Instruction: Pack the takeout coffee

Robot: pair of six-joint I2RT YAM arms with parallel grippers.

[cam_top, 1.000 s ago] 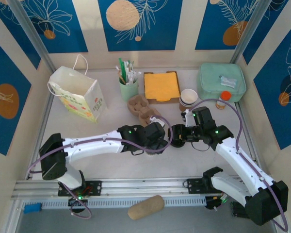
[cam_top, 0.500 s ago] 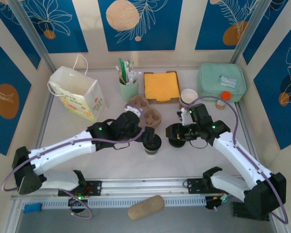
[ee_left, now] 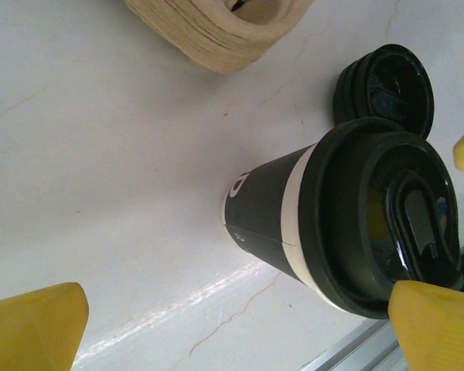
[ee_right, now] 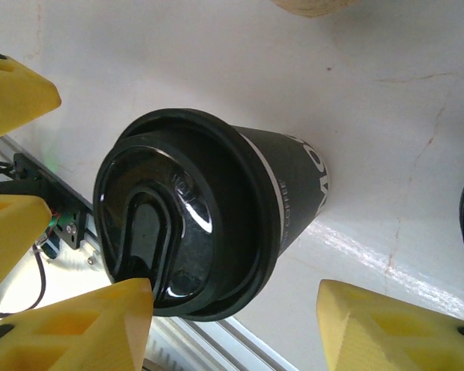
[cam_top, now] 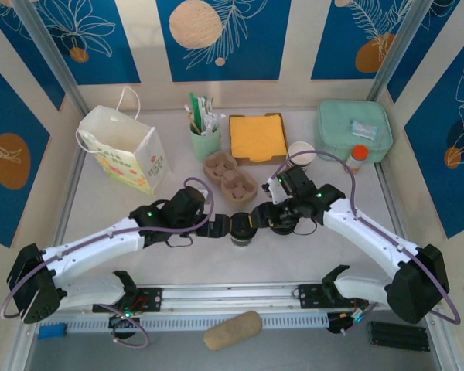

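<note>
Black-lidded dark paper cup (ee_left: 371,224) stands on white worktop (ee_left: 100,154) between left gripper (ee_left: 240,290), spread wide, and right gripper (ee_right: 233,287), jaws parted, not clamping. Loose black plastic lid (ee_left: 387,81) just beside it; beige pulp cup carrier (ee_left: 216,31) near.

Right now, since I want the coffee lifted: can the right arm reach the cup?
Probably yes: the right gripper hangs part open beside the cup; the left gripper, open too, crowds the other side.
</note>
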